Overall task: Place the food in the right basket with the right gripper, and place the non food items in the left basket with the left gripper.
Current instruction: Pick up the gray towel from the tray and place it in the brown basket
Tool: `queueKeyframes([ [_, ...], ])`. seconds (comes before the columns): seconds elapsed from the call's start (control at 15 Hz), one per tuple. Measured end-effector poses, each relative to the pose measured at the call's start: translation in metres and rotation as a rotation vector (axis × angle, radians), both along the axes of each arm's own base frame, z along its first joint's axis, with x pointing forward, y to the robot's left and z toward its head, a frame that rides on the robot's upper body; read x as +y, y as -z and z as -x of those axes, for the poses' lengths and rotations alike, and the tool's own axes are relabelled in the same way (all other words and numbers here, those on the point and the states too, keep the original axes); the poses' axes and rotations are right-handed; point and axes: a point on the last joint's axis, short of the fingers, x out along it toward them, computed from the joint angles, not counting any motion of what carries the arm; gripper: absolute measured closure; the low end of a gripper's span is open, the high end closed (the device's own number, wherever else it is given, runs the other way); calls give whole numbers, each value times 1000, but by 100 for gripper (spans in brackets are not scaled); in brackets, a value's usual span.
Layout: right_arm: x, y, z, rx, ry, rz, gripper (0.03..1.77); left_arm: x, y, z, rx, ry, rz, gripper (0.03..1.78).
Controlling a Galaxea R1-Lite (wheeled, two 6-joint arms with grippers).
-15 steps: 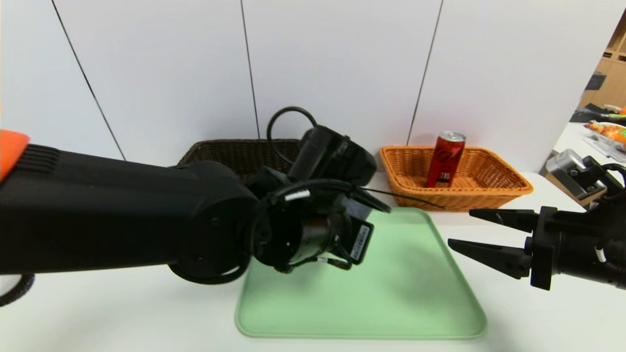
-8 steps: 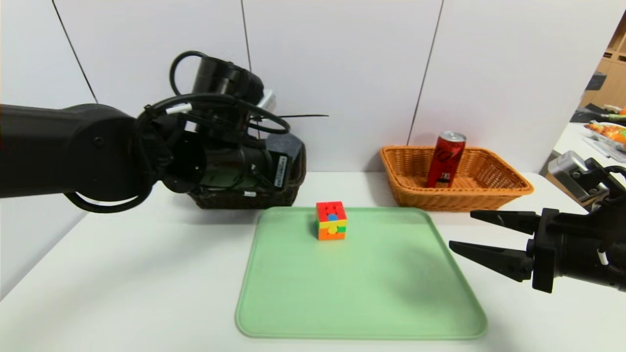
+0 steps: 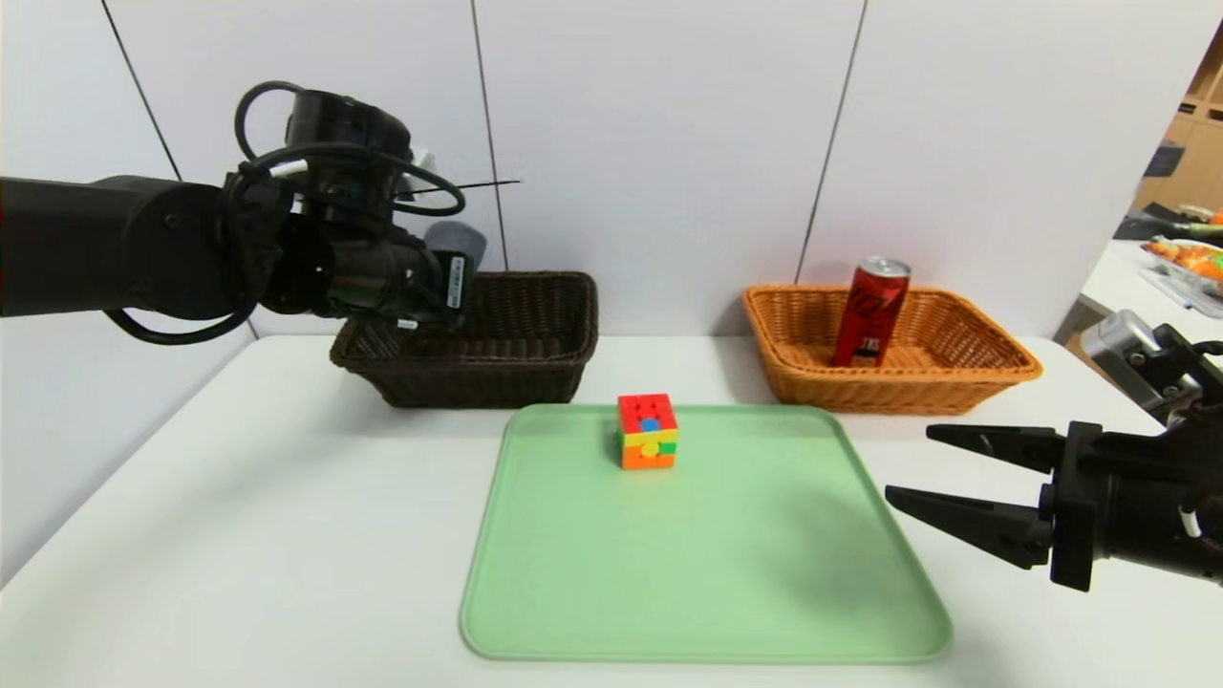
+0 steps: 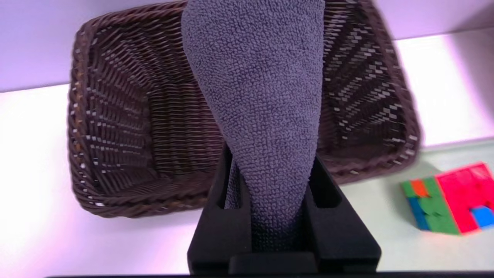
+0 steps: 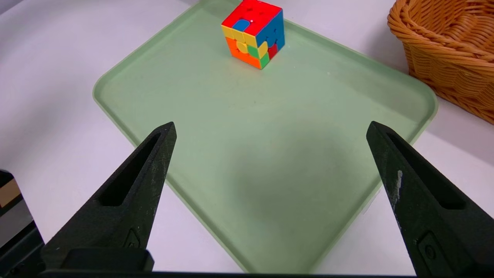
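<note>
My left gripper (image 4: 271, 154) is shut on the dark grey rolled cloth (image 4: 254, 77) and holds it above the left, dark brown basket (image 4: 115, 116). In the head view the cloth (image 3: 457, 239) hangs over that basket's (image 3: 535, 325) middle. The puzzle cube (image 3: 648, 431) sits at the far edge of the green tray (image 3: 707, 592). The red can (image 3: 870, 311) stands upright in the right, orange-tan basket (image 3: 965, 368). My right gripper (image 3: 909, 462) hovers open at the tray's right edge, with nothing between its fingers. Its wrist view has the cube (image 5: 253, 33) ahead of the right gripper (image 5: 271, 125).
Everything stands on a white table against a white panelled wall. The tray (image 5: 193, 108) lies in the middle, with the orange-tan basket (image 5: 444, 50) behind its right corner. A second table with bright items (image 3: 1185, 258) stands at the far right.
My left arm swung up and left from over the tray to above the dark basket, carrying the cloth and uncovering the cube. The right gripper barely moved.
</note>
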Motion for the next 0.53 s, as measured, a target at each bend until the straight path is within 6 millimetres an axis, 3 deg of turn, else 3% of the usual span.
queueKeyframes([
  [0.53,0,-1,2,-9,2,-1,10,17,26,-55,40,-66,6,147],
])
